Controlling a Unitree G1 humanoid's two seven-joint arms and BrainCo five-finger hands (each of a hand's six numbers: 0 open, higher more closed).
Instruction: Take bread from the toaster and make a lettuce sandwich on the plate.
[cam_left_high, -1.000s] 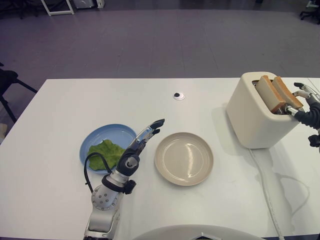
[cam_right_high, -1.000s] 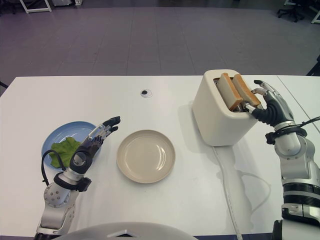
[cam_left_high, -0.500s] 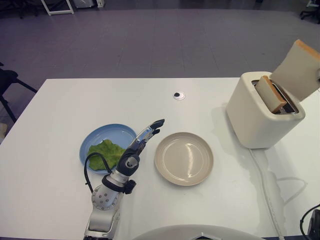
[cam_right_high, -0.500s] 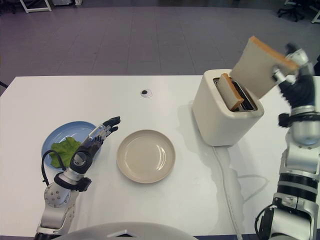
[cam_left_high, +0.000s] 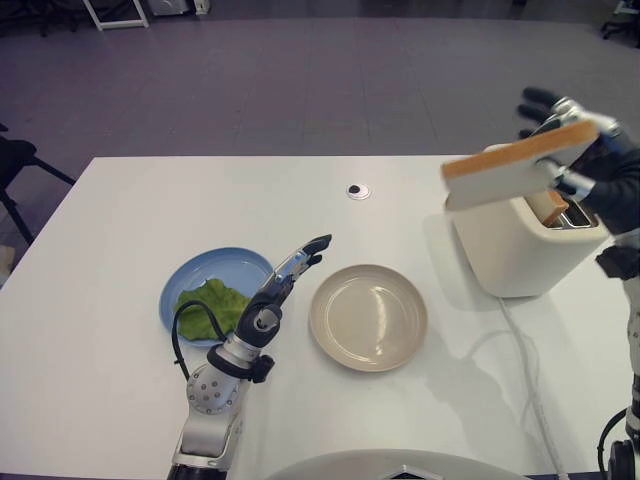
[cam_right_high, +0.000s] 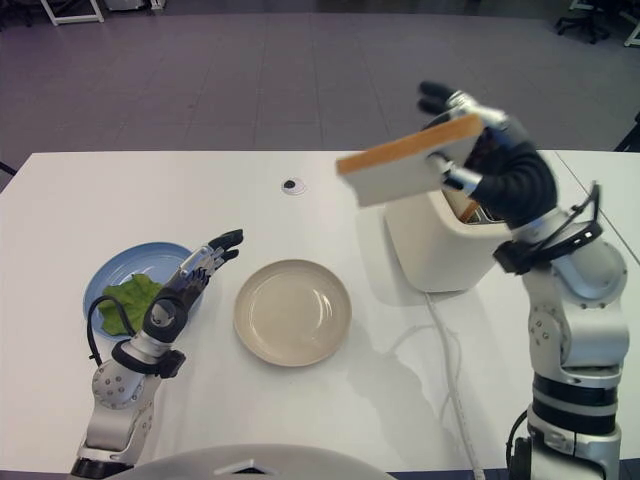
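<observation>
My right hand (cam_right_high: 495, 160) pinches a slice of bread (cam_right_high: 410, 160), holding it nearly upright in the air above the left side of the cream toaster (cam_right_high: 432, 245). A second slice (cam_left_high: 551, 207) still stands in the toaster's slot. The beige plate (cam_right_high: 292, 311) lies bare at the table's middle, down and left of the held slice. A lettuce leaf (cam_right_high: 128, 302) rests on the blue plate (cam_right_high: 140, 262) at the left. My left hand (cam_right_high: 190, 287) hovers with fingers straight between the two plates, holding nothing.
The toaster's white cord (cam_right_high: 452, 390) runs from its base toward the table's front edge. A small black-and-white disc (cam_right_high: 291, 185) sits at the table's back middle. A white rounded object (cam_right_high: 240, 462) shows at the bottom edge.
My right hand lifted one slice out of the toaster, then carried it left and turned it, keeping it nearly upright. The left hand stayed put.
</observation>
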